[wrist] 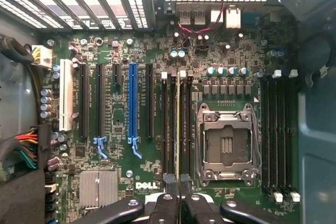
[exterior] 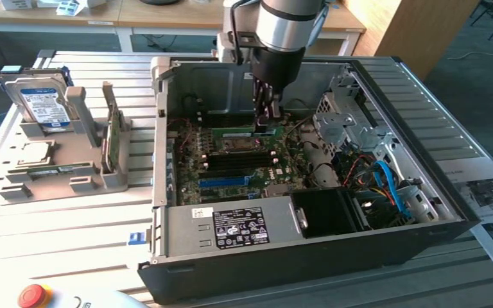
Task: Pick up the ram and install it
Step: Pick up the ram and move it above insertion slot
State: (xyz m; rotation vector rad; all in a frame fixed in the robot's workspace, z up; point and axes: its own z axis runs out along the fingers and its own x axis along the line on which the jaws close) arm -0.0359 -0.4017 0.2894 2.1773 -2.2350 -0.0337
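Observation:
My gripper point(exterior: 266, 127) reaches down into the open computer case point(exterior: 229, 256), over the motherboard point(exterior: 229, 170). It is shut on the ram point(exterior: 236, 133), a thin green stick that lies along the memory slots beside the processor socket point(exterior: 239, 144). In the wrist view the ram point(wrist: 178, 129) shows edge-on as a narrow line, standing in line with a slot between the black memory slots point(wrist: 167, 124). The black fingers point(wrist: 169, 184) of the gripper point(wrist: 178, 186) pinch its near end. Whether the stick is fully seated in the slot I cannot tell.
A grey holder point(exterior: 58, 173) at the exterior view's left carries a hard drive point(exterior: 43, 104), a square silvery chip point(exterior: 33, 153) and other green sticks point(exterior: 110, 142). Inside the case are drive bays and cables point(exterior: 384, 186) and a grey power unit point(exterior: 229, 228). A second bank of slots point(wrist: 281, 135) lies past the empty socket point(wrist: 227, 145).

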